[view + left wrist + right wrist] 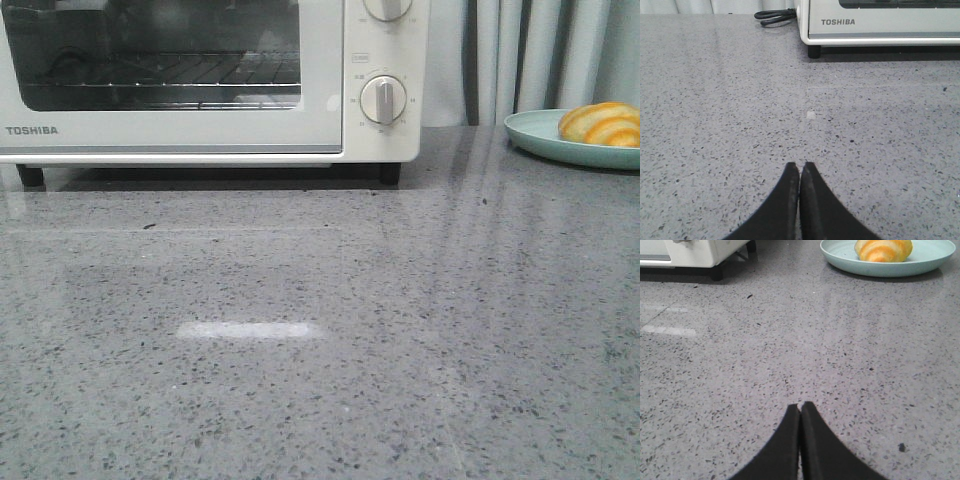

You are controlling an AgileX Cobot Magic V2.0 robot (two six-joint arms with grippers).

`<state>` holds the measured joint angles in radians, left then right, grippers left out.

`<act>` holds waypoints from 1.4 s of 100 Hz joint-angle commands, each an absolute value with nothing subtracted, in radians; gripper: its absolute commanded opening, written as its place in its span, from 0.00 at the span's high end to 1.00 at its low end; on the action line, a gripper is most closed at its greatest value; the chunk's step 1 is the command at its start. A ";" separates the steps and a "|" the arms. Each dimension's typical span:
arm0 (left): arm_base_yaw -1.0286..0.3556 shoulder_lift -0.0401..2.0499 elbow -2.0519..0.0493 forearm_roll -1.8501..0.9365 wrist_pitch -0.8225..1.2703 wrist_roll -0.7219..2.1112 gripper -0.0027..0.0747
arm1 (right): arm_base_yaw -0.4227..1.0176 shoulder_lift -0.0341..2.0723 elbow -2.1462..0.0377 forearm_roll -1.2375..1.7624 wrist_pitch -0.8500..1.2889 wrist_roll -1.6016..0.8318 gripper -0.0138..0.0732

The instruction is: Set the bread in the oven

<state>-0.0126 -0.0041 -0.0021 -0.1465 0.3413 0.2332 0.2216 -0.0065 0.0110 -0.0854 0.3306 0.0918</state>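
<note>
With the oven [200, 80] door shut, the bread [601, 123] sits on a plate [535, 136] to its right, and both the left gripper [800, 172] and right gripper [800, 412] are pressed together, so a rushed grab could nudge the glossy roll off, or carry it into closed glass.

Glossy speckled stone table [320, 380]; glazed bread [600, 123]

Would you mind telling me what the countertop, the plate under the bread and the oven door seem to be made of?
The countertop looks like polished grey speckled stone or composite, since it mirrors the light. The plate looks like smooth pale-green plastic or glazed ceramic; the sheen leaves that open. The oven door has a see-through, probably glass, window in a matte white frame, painted metal or plastic, showing a wire rack inside.
</note>
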 commanded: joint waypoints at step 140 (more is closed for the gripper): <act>-0.012 -0.035 0.023 -0.157 0.281 0.227 0.99 | 0.214 -0.029 0.024 -0.095 0.142 0.085 0.90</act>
